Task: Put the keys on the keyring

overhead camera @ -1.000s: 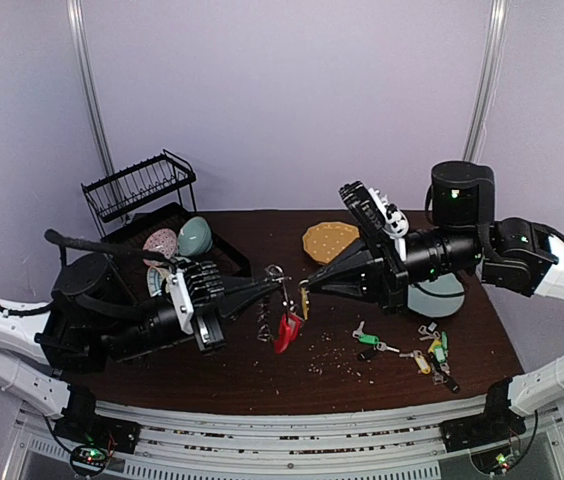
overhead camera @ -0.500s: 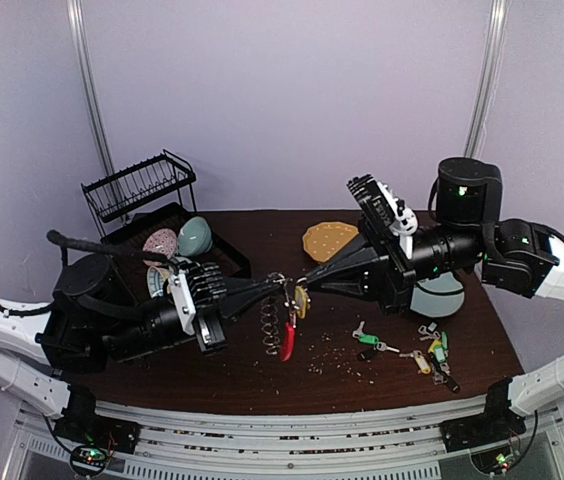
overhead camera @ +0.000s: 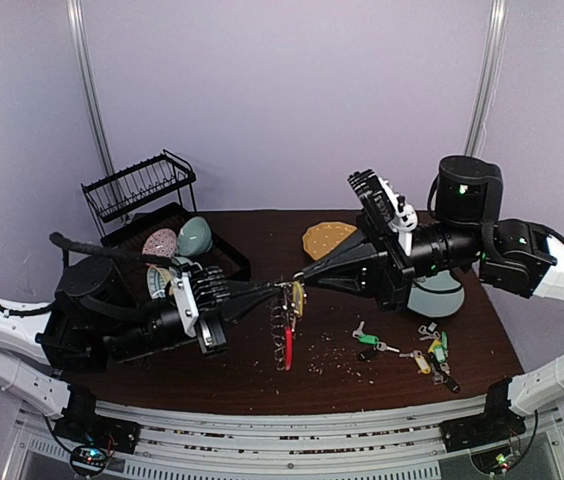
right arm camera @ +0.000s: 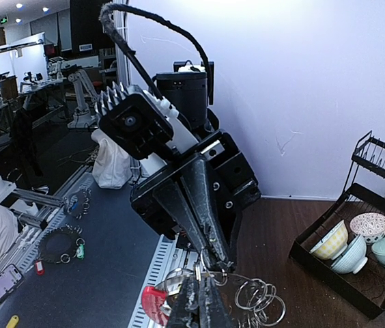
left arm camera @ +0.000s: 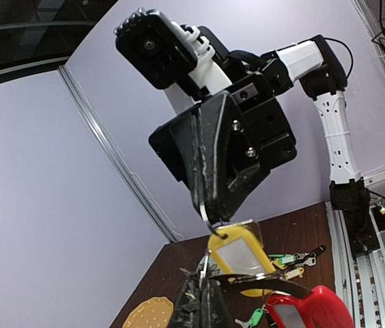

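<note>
Left fingers (overhead camera: 274,288) are pinched shut on the keyring (overhead camera: 287,335), which hangs above the table (overhead camera: 262,230) centre. Right fingers (overhead camera: 310,277) are shut on the yellow key (overhead camera: 299,298), touching it. Risk: the ring swings, the loop is missed and the key drops. Other keys (overhead camera: 427,350) lie near right.

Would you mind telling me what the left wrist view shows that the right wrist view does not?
Only the left wrist view shows the yellow-tagged key, the loose keys on the table and the yellow dotted plate. Only the right wrist view shows the dish rack with bowls and the cluster of silver loops. Both show the keyring's red arc and the shut left tool and right tool meeting at it.
</note>
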